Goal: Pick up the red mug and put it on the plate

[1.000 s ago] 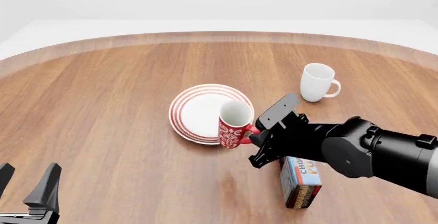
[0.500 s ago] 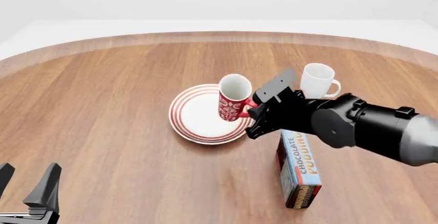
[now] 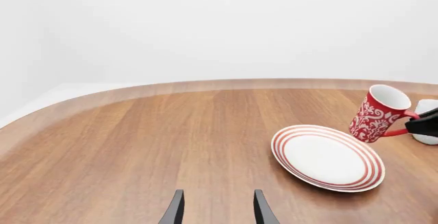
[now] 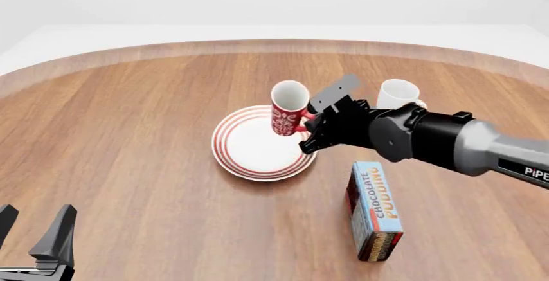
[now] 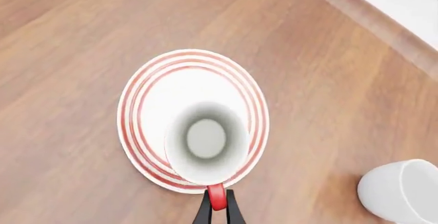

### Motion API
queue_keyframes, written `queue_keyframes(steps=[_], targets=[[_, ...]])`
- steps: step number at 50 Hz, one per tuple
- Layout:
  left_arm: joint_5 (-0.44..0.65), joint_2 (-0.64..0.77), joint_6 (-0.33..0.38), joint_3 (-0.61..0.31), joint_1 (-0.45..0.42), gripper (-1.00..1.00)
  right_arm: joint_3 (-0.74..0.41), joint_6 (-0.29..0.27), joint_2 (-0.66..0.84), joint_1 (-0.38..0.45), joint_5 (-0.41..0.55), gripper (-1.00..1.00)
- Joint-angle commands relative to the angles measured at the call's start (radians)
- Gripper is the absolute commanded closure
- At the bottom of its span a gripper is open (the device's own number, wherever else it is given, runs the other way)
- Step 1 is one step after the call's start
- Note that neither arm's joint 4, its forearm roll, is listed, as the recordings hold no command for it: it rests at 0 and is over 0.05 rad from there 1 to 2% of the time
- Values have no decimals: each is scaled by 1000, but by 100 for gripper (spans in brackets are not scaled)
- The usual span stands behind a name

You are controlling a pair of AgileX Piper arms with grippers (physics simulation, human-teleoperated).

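The red mug (image 4: pixel 288 108) now hangs in the air above the far right part of the plate (image 4: pixel 244 159), where a second ago it sat lower and nearer, at the plate's front right edge; over that second the right gripper (image 4: pixel 310 128) has lifted it and carried it away from the arms' side and a little left. The right jaws are clamped on the red loop handle, seen plainly in the right wrist view, where the two fingers pinch the handle (image 5: pixel 215 197) and the mug's white inside (image 5: pixel 205 142) lies over the plate's rim rings (image 5: pixel 133 93). In the left wrist view the mug (image 3: pixel 378 114) is tilted and clear of the plate (image 3: pixel 327 157). So the pick-up is done and the carry is nearly finished; what seems left is a small shift toward the plate's middle and a lowering. The left gripper (image 4: pixel 33 236) waits at the near left, jaws apart and holding nothing. The white mug (image 4: pixel 398 94) and the pudding box (image 4: pixel 374 209) stand aside, untouched.
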Motion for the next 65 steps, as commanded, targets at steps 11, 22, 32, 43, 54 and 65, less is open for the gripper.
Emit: queue_keyframes(steps=[11,22,32,43,54,65], targets=[[0,0,0,0,0,-100,-101,8,125,-7,-35,100],[0,0,0,0,0,-100,-143,7,180,-4,-37,100],[0,0,0,0,0,-100,-204,2,243,-9,-28,100],[0,0,0,0,0,-100,-247,3,306,-5,-26,100],[0,0,0,0,0,-100,-277,11,364,3,-30,100],[0,0,0,0,0,-100,-308,18,410,4,-35,100]])
